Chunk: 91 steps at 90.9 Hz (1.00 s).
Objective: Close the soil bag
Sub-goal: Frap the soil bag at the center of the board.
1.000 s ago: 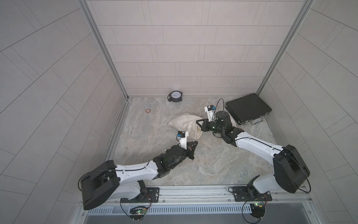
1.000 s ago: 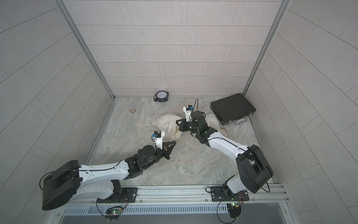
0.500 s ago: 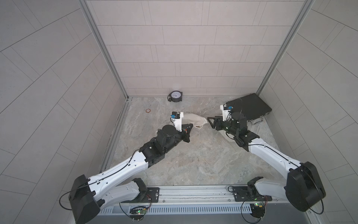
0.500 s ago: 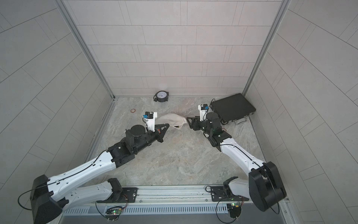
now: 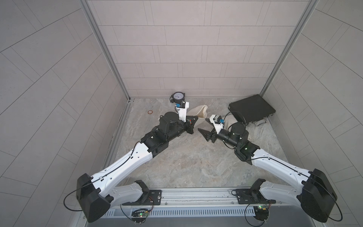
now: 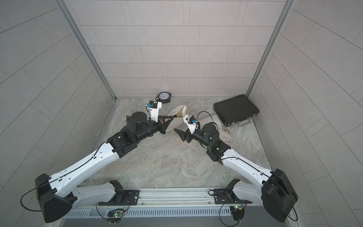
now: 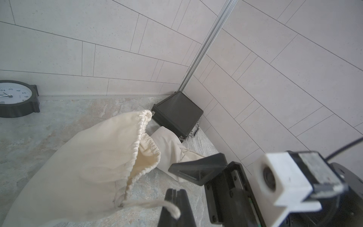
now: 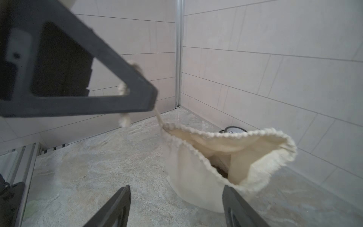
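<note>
Your left gripper [image 7: 176, 191] pinches the bag [image 7: 88, 167] cord [image 7: 145, 203] tight, mid-frame in both top views. Your right gripper [image 8: 175, 188] gapes wide, holding nothing.

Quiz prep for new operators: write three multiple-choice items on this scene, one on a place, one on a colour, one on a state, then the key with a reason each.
1. Where does the clock stand? A. against the back wall B. mid-floor C. by the front rail
2. What colour is the case? A. red B. black C. white
3. The left gripper is: A. open and empty B. shut on the drawstring of the soil bag C. out of view
Key: 1 A, it stands at the wall's foot; 2 B, its lid is black; 3 B, the drawstring runs into its closed jaws.
</note>
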Each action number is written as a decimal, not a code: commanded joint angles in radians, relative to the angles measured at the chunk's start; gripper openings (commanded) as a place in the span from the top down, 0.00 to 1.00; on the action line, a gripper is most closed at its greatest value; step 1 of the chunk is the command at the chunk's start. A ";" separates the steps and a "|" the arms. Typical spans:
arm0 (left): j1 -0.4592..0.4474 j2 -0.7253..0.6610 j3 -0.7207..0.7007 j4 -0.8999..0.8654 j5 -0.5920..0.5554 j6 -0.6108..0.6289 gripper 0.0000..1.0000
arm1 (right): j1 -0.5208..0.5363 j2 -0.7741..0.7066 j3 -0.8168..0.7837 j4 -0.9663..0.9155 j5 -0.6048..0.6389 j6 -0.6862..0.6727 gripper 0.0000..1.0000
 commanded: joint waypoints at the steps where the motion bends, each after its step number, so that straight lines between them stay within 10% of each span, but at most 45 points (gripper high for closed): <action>1: 0.005 0.000 0.057 0.018 0.038 0.023 1.00 | 0.024 0.028 0.033 0.113 0.020 -0.108 0.28; 91: 0.057 -0.134 0.102 -0.004 0.066 0.016 1.00 | -0.025 0.313 0.139 0.316 0.115 -0.036 0.82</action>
